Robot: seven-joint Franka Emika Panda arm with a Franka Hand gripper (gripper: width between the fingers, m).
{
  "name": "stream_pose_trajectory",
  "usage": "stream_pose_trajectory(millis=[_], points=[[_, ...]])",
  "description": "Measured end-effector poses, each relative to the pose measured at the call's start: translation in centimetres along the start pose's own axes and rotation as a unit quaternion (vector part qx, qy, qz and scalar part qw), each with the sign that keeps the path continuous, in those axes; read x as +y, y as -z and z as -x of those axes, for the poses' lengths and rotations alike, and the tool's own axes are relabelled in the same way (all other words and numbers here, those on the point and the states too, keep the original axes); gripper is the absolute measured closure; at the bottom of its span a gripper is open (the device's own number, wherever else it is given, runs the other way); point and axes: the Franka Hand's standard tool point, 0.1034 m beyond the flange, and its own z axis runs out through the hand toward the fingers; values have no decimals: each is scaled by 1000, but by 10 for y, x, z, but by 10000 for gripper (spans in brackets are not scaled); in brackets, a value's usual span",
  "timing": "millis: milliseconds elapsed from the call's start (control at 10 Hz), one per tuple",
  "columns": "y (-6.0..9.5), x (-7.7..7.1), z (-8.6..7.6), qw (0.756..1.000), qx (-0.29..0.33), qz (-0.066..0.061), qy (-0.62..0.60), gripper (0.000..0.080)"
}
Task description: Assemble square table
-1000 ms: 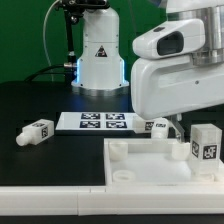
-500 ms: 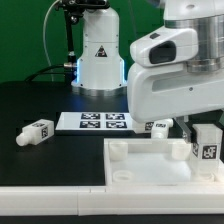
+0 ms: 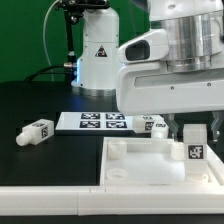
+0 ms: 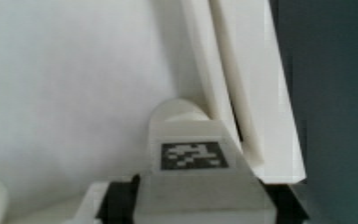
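The square table's white tray-like top [image 3: 140, 168] lies at the front, toward the exterior view's right. A chunky white leg [image 3: 195, 148] with a black-and-white tag stands upright over the top's near right corner. My gripper [image 3: 194, 134] is shut on this leg from above. In the wrist view the leg [image 4: 195, 150] sits between the two dark pads [image 4: 130, 196], with the top's raised rim [image 4: 247, 70] right beside it. The leg rests on the top.
A second tagged leg [image 3: 37, 131] lies on the black table at the exterior view's left. A third leg [image 3: 152, 123] lies behind the top, next to the marker board [image 3: 95, 121]. The arm's white base [image 3: 100, 55] stands at the back.
The jaws have closed on the leg. The arm has shifted toward the exterior view's left, and the leg has moved slightly left with it.
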Motion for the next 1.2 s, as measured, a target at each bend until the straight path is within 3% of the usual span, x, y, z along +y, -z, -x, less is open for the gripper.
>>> stream_pose_trajectory(millis=[200,400,600,700,800,900,1000,1100,1200], points=[[-1,-4,4,991,-5,5,-131,512],[-5,-15,7,963,-1,-2,-269,512],[-6,-19,6,953,-3,-6,-302,512],[-6,-19,7,960,-3,-6,-279,512],[-6,-19,7,962,-3,-6,-273,330],[-6,-19,8,980,6,-8,-198,214],[-6,-17,8,996,21,-8,-90,214],[-6,-17,7,1000,24,-4,0,162],[-6,-17,8,1000,23,-5,3,162]])
